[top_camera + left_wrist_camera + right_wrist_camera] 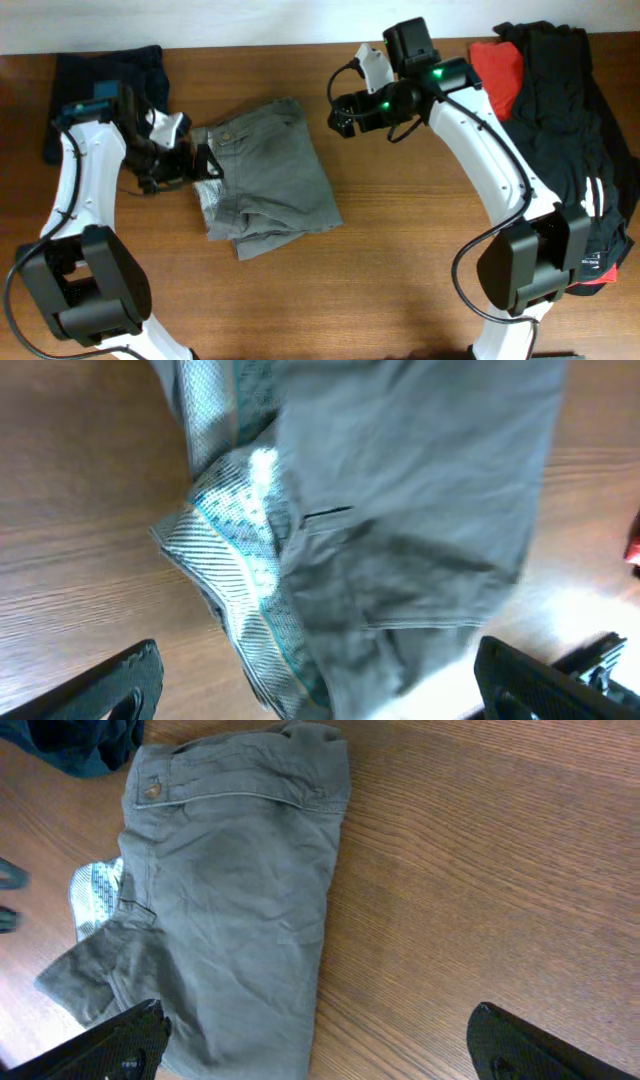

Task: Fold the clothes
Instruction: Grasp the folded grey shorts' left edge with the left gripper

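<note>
A grey-green garment [275, 175] lies folded on the table's middle, with a waistband button and a pale striped lining showing at its left edge. My left gripper [205, 162] is open at that left edge. In the left wrist view the fabric [420, 480] and lining lie between the wide-apart fingers [320, 685]. My right gripper [340, 112] is open and empty, hovering just right of the garment's far corner. In the right wrist view its fingers [320, 1040] straddle the garment's [230, 890] right edge and bare wood.
A navy garment [105, 75] lies at the back left, also showing in the right wrist view [80, 740]. A pile of black clothes with white marks [570, 130] and a red one [497, 70] fills the right side. The table [400, 250] is brown wood.
</note>
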You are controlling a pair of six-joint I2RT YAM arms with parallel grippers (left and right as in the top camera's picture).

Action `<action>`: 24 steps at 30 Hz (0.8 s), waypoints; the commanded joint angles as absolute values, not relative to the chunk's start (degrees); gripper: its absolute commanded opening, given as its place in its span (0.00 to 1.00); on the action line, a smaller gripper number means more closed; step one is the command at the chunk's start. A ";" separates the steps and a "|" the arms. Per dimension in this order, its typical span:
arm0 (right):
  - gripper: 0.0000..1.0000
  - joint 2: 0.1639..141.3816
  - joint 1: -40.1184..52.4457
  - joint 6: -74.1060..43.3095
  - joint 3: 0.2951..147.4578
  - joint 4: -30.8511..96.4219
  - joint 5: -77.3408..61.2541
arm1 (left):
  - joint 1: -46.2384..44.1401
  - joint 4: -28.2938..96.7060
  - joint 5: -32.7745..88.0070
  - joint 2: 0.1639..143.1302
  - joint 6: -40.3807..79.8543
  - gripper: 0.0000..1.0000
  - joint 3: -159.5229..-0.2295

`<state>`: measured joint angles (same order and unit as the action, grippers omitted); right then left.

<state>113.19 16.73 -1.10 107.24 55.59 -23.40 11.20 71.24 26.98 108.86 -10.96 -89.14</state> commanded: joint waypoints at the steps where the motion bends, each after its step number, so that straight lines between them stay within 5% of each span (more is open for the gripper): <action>1: 0.99 112.38 16.75 1.30 107.68 55.72 -23.92 | 12.40 67.64 29.43 108.79 -11.53 0.99 -83.20; 24: 0.99 112.66 16.75 1.28 107.68 55.53 -23.92 | 12.01 39.00 34.52 108.84 -2.11 0.99 -65.95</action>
